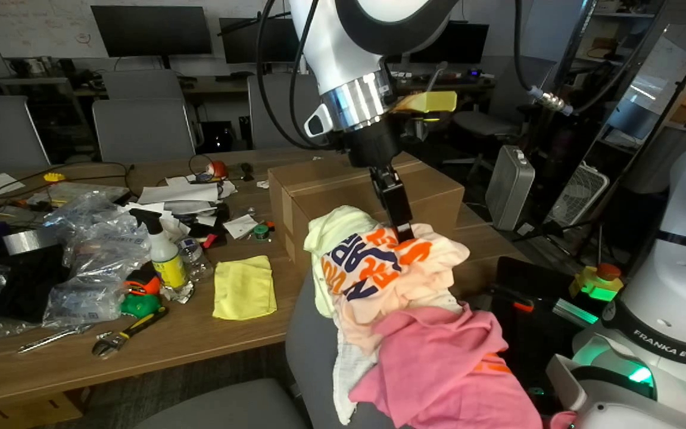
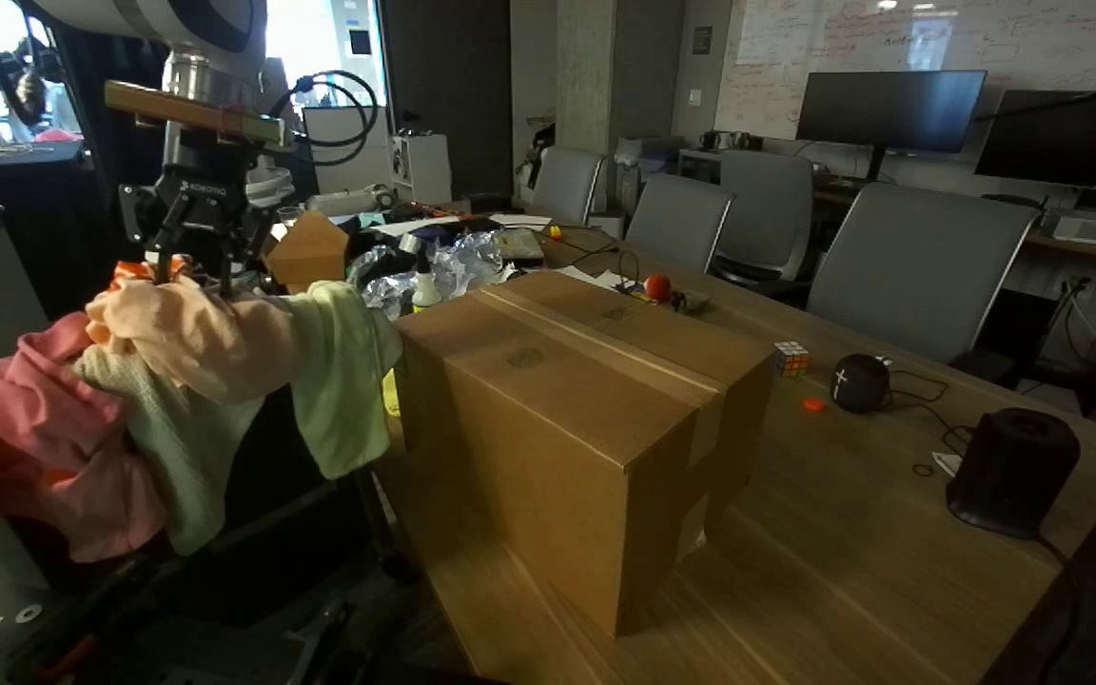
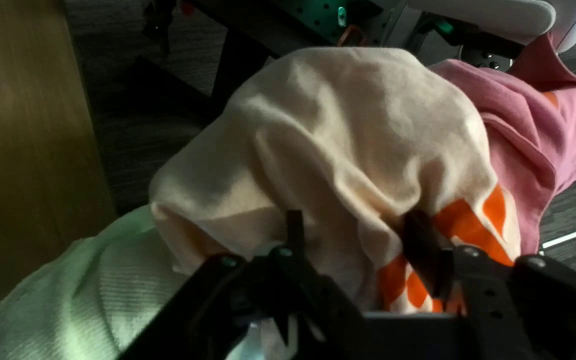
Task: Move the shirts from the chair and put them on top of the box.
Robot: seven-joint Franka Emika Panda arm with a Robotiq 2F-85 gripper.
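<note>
A peach shirt (image 1: 417, 292) with orange and navy lettering lies bunched on the grey chair's back (image 1: 310, 363). A pink shirt (image 1: 438, 363) and a pale green shirt (image 1: 343, 223) hang on either side of it. A whitish cloth (image 1: 352, 369) shows underneath. The closed cardboard box (image 2: 529, 476) stands on the table beside the chair; it also shows in an exterior view (image 1: 337, 196) behind the shirts. My gripper (image 2: 194, 278) points down into the peach shirt. In the wrist view its fingers (image 3: 353, 222) are apart, with peach folds between them; the tips press into cloth.
The table (image 1: 194, 351) holds a yellow cloth (image 1: 245, 288), a spray bottle (image 1: 165, 256), plastic bags (image 1: 96, 250) and a wrench (image 1: 122, 338). Past the box are a black speaker (image 2: 1012, 471), a smaller one (image 2: 859, 383) and a puzzle cube (image 2: 792, 359).
</note>
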